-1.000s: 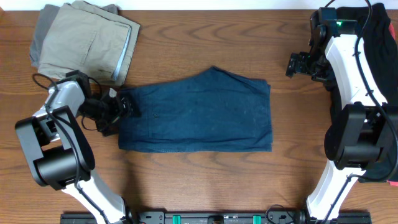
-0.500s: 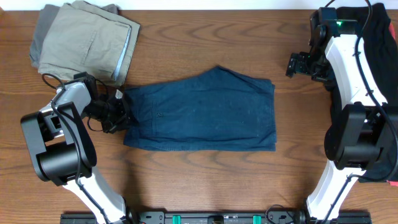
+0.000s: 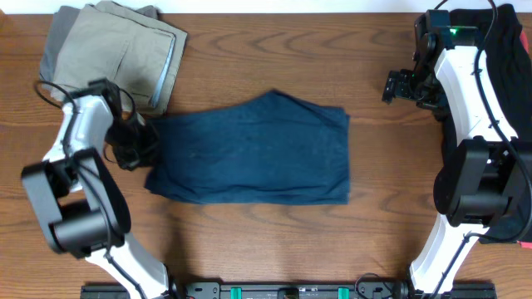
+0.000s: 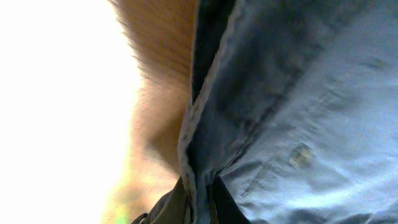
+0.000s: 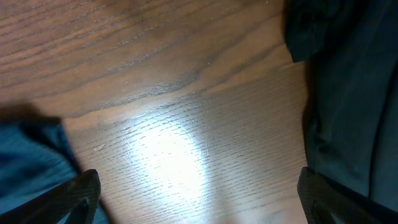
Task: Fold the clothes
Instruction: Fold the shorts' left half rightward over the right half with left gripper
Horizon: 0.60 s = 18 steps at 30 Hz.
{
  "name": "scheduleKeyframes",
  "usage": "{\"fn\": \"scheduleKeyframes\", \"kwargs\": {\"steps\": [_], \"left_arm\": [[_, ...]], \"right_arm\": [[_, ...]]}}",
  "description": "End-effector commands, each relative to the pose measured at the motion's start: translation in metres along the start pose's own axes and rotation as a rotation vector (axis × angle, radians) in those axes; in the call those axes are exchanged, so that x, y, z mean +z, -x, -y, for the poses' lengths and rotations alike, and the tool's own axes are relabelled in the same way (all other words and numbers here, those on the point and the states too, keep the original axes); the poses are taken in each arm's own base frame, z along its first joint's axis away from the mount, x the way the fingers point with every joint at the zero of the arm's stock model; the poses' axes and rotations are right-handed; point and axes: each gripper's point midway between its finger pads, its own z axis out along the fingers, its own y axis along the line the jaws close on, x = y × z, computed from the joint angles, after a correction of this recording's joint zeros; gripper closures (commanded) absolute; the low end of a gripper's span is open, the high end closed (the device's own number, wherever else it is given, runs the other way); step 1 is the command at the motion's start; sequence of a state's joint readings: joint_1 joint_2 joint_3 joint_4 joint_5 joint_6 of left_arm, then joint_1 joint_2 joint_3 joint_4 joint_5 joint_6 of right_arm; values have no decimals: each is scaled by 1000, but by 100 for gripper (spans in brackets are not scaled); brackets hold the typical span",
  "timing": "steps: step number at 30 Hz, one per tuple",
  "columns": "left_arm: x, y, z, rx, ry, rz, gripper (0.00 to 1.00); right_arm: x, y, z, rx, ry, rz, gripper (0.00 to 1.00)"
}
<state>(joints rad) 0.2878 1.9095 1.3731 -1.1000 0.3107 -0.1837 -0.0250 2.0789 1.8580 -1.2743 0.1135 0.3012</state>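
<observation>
Dark navy shorts (image 3: pixel 249 158) lie folded flat in the middle of the table. My left gripper (image 3: pixel 146 143) is shut on their left edge. In the left wrist view that blue hem (image 4: pixel 193 143) runs down into the closed fingers (image 4: pixel 200 204). My right gripper (image 3: pixel 389 86) hovers open over bare wood at the far right, apart from the shorts. In the right wrist view its fingertips (image 5: pixel 81 193) stand wide with only table between them. The navy shorts' corner (image 5: pixel 31 162) shows at the left there.
Folded khaki shorts (image 3: pixel 120 54) rest on a grey garment (image 3: pixel 51 50) at the back left, just behind my left arm. A black garment (image 3: pixel 509 50) lies along the right edge, also seen as dark cloth (image 5: pixel 348 93) beside my right gripper.
My left gripper closed on the left edge of the navy shorts and pulled back leftward, and the whole garment slid a little to the left. The right arm stayed still.
</observation>
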Motion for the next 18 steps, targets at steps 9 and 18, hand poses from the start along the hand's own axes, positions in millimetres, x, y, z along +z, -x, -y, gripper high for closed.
{"fn": "scheduleKeyframes", "kwargs": {"steps": [9,18], "left_arm": [[-136,-25,33,135,81,231,94],[-141,-61,92,306,138,249,94]], "right_arm": [[-1,2,3,-2,-16,9,1],[-1,2,3,-2,-16,9,1]]}}
